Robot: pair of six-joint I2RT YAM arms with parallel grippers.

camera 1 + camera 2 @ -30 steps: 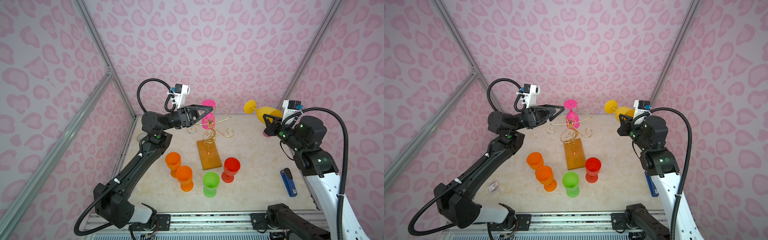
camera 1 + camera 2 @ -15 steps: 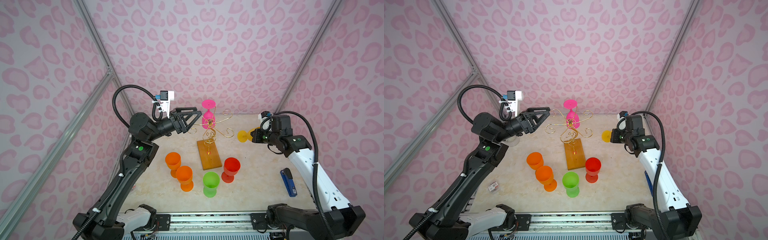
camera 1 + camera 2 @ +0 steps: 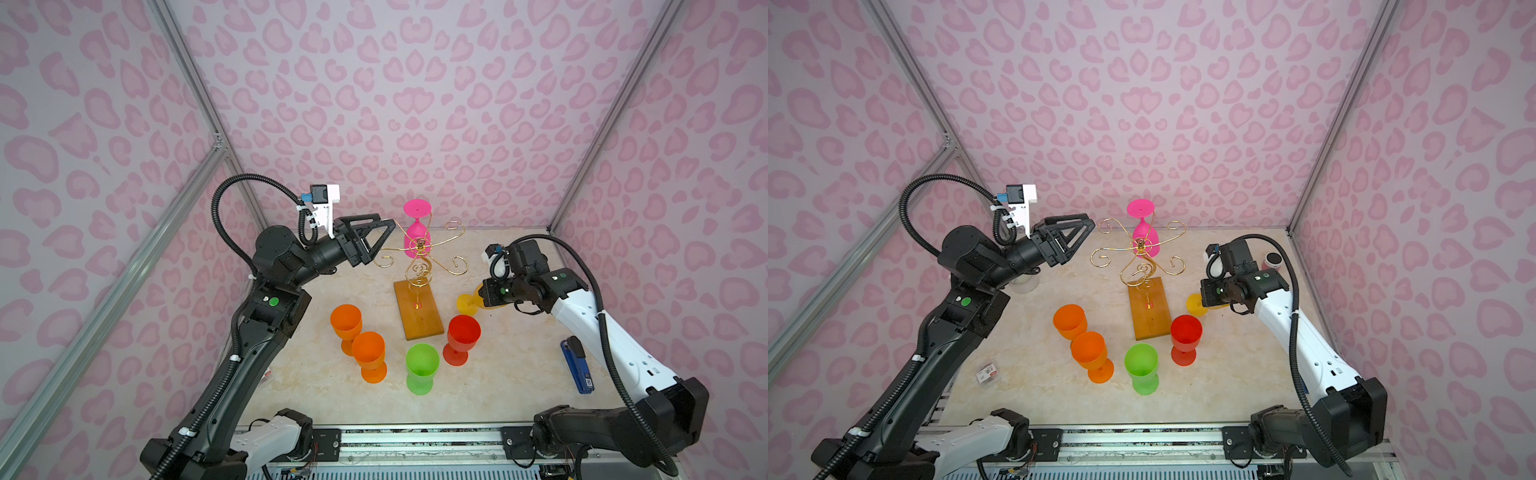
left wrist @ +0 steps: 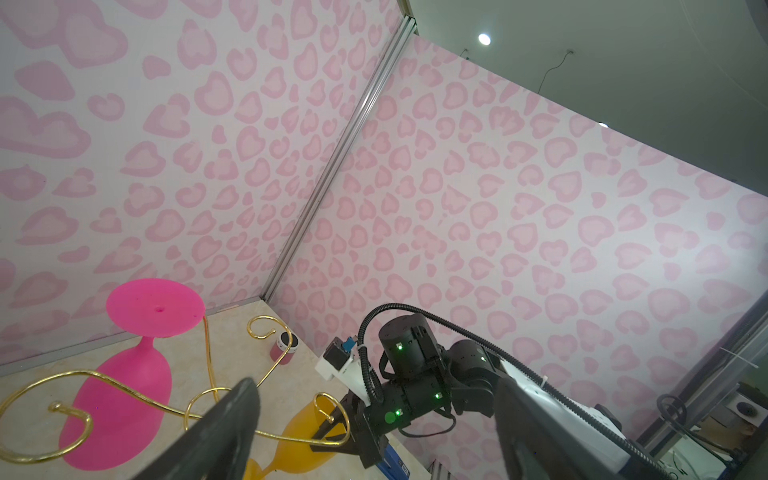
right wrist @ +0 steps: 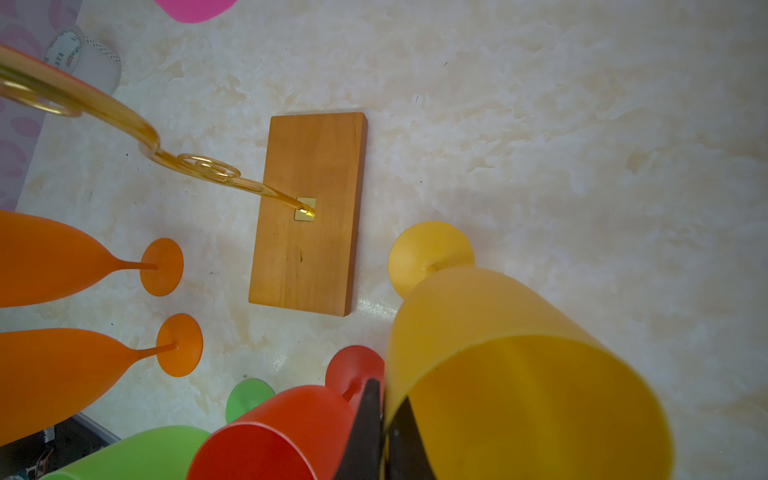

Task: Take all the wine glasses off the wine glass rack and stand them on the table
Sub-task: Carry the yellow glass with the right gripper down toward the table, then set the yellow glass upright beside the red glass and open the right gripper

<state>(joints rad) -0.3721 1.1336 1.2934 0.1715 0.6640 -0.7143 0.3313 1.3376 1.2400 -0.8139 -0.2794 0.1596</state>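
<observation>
Yellow wine glass (image 5: pixel 519 353), rim pinched by right gripper (image 5: pixel 384 411), is best set foot-flat beside the wine glass rack (image 5: pixel 316 166); left gripper (image 3: pixel 388 221) spread.

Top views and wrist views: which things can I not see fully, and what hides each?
yellow wine glass: in both top views the right arm covers most of its bowl; only the foot shows clearly.
green wine glass: right wrist view, cut off by the bottom edge.
tape roll: in a top view, mostly under the left arm.
small packet: in a top view, print too small to read.
</observation>
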